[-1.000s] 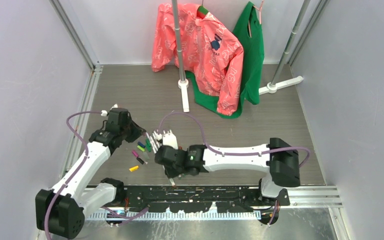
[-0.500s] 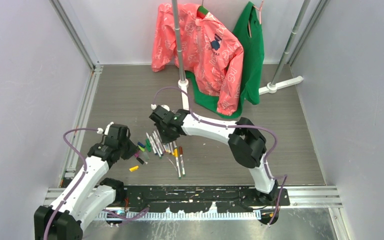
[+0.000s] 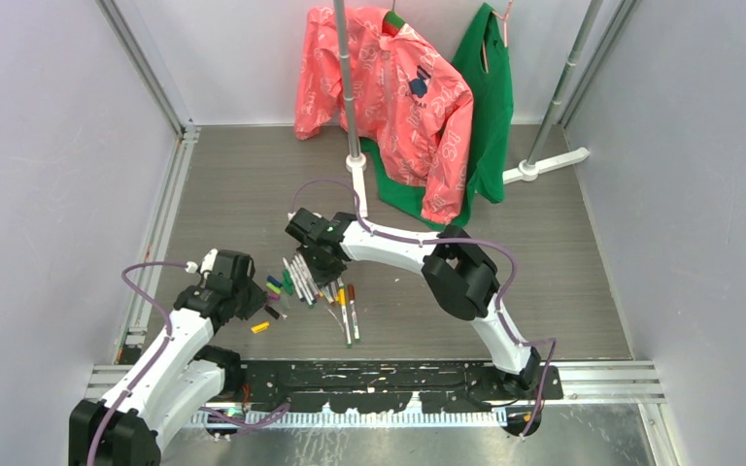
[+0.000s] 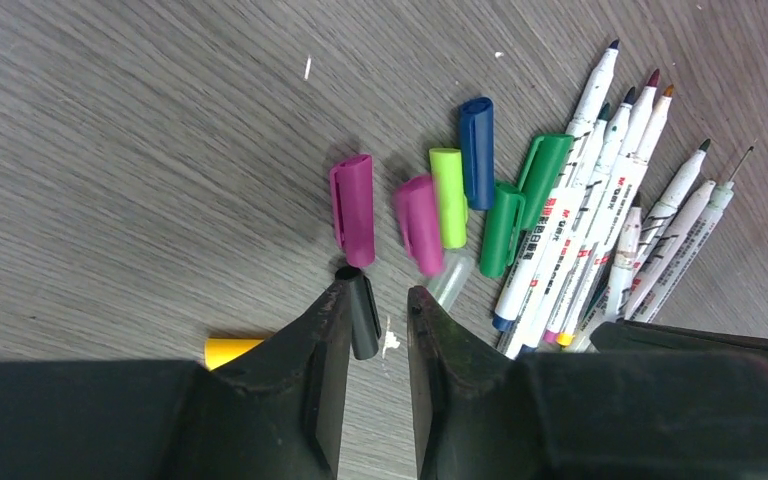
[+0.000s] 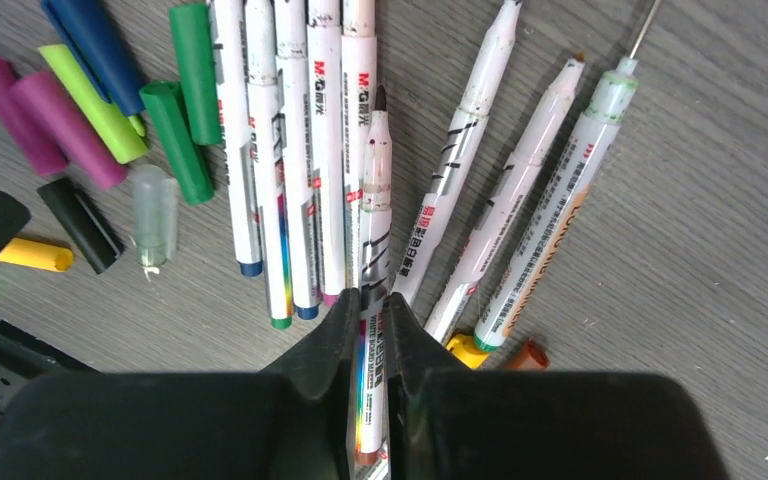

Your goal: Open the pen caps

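On the grey wood-grain bench [image 4: 110, 150], towards its near left, the pen caps [image 4: 448, 195] lie loose in a cluster: two magenta, one lime, one blue, two green and one clear. All are off their barrels and lie flat, several touching side by side.

Just beside them, on the side away from the magenta pair, the pens [image 5: 325, 150] lie fanned out with white barrels close together and bare tips pointing the same way.

Left claw [image 4: 378, 292]: jaws narrowly apart, low over the bench at the near edge of the cap cluster. The black cap [image 4: 363, 312] lies below the fingertips, touching neither finger. It is not gripped. The yellow cap [image 4: 232, 350] lies just outside one finger, partly hidden by it.

Right claw [image 5: 370, 305]: jaws almost closed, at the barrel of a black-tipped pen [image 5: 374, 190], which lies in line with the fan and is uncapped. Whether this pen is lifted or resting on the bench cannot be told.

At the far end, a pink jacket [image 3: 389, 97] and a green garment [image 3: 491, 107] hang, well apart from the work.
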`<state>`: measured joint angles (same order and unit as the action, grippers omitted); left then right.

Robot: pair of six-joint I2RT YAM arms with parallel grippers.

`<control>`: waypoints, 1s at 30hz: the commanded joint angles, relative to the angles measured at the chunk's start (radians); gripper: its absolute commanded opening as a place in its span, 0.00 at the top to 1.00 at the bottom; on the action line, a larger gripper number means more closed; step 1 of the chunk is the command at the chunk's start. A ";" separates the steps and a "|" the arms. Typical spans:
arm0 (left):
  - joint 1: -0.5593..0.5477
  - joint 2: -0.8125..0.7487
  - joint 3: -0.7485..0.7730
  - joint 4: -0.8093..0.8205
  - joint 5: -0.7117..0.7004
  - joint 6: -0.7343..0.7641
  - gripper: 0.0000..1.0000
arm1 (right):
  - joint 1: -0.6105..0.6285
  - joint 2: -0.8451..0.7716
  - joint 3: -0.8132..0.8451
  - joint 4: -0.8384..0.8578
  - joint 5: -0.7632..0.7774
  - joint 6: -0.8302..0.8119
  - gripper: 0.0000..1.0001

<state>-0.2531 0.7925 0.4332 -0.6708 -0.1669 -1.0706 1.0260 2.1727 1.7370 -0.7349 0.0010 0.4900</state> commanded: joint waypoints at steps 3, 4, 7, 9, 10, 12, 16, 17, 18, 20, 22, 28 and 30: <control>0.005 -0.003 0.036 -0.002 -0.032 -0.007 0.70 | -0.007 -0.009 0.052 -0.004 -0.018 -0.025 0.78; 0.005 -0.013 0.037 -0.007 -0.034 -0.007 0.69 | -0.007 -0.012 0.051 -0.004 -0.012 -0.025 0.76; 0.005 -0.030 0.045 -0.024 -0.042 -0.004 0.67 | -0.007 -0.020 0.049 -0.007 -0.006 -0.024 0.73; 0.005 -0.037 0.051 -0.037 -0.045 -0.004 0.66 | -0.007 -0.026 0.048 -0.008 -0.006 -0.021 0.71; 0.005 -0.038 0.053 -0.044 -0.044 -0.003 0.66 | -0.008 -0.028 0.047 -0.009 -0.006 -0.021 0.71; 0.004 -0.048 0.056 -0.057 -0.043 -0.004 0.66 | -0.009 -0.038 0.042 -0.011 -0.006 -0.018 0.70; 0.004 -0.087 0.066 -0.081 -0.051 -0.011 0.65 | -0.008 -0.064 0.033 -0.012 0.023 -0.012 0.69; 0.003 -0.095 0.073 -0.086 -0.052 -0.013 0.65 | -0.008 -0.070 0.033 -0.013 0.028 -0.010 0.69; 0.004 -0.100 0.081 -0.093 -0.054 -0.013 0.65 | -0.008 -0.077 0.034 -0.018 0.033 -0.010 0.69; 0.005 -0.105 0.101 -0.107 -0.055 -0.014 0.64 | -0.008 -0.090 0.042 -0.030 0.042 -0.010 0.68; 0.004 -0.102 0.124 -0.123 -0.053 -0.007 0.64 | -0.008 -0.105 0.051 -0.045 0.056 -0.009 0.68; 0.005 -0.120 0.160 -0.144 -0.040 -0.005 0.64 | -0.008 -0.183 0.011 -0.060 0.099 0.008 0.68; 0.004 -0.133 0.165 -0.142 -0.034 -0.008 0.64 | -0.007 -0.225 -0.030 -0.054 0.114 0.016 0.67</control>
<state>-0.2531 0.6895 0.5568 -0.7967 -0.1909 -1.0710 1.0206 2.0899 1.7412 -0.7898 0.0635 0.4873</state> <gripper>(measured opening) 0.359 0.323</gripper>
